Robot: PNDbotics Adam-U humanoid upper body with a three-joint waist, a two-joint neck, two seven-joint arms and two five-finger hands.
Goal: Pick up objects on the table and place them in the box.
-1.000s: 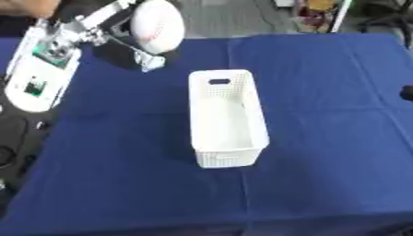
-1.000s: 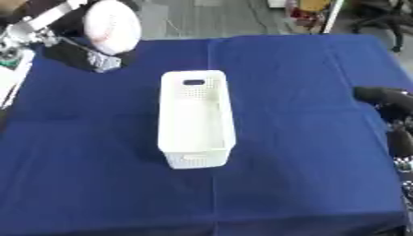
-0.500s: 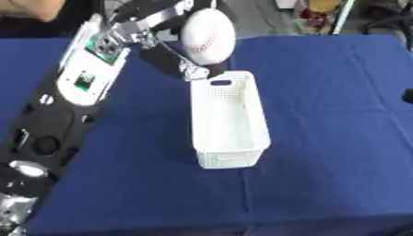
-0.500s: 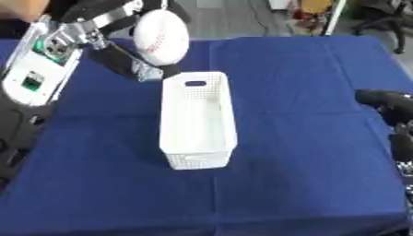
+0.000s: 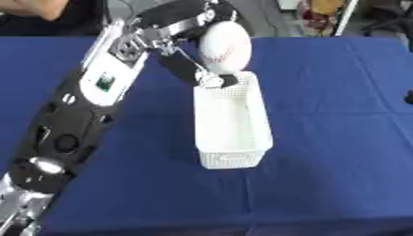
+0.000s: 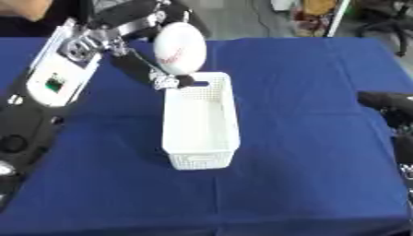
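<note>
Presently: left hand (image 5: 197,27), fingers (image 5: 211,79) curled round a white ball (image 5: 225,47), smooth and round with faint red marking, held in the air. Directly beneath the fingers: far end of a box (image 5: 232,124), white perforated plastic, long and rectangular, empty, its length running away from the robot. Worktop (image 5: 339,138): blue cloth, flat; broad open cloth to either side of the fingers and nearer than the box. Right hand (image 6: 387,102): dark, at the right edge of the right eye view, well apart from the fingers; finger state cannot be told.
</note>
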